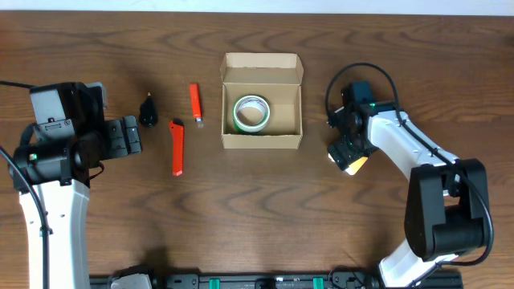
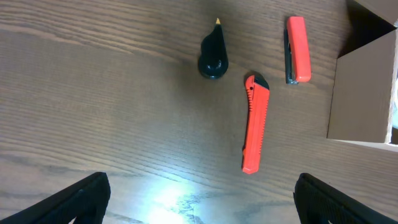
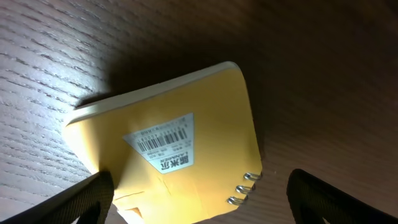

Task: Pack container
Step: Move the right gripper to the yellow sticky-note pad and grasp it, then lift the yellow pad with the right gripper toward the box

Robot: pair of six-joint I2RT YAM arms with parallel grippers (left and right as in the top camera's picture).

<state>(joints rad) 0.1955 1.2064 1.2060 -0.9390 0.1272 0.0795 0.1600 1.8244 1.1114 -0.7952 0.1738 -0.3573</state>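
1. The right tool [image 1: 344, 152] hung wide open over a yellow notepad [image 3: 180, 124], gripping nothing. The pad lay low on the counter [image 1: 96, 48], so closing fingers could slide past its thin edge.
2. The container [image 1: 261, 140] sat mid-counter, lid up, with a tape roll [image 1: 251, 112] inside. A tilted pad could snag the rim.
3. The left tool [image 2: 199, 199], open and empty, faced a red cutter [image 2: 255, 124] and might nudge it.
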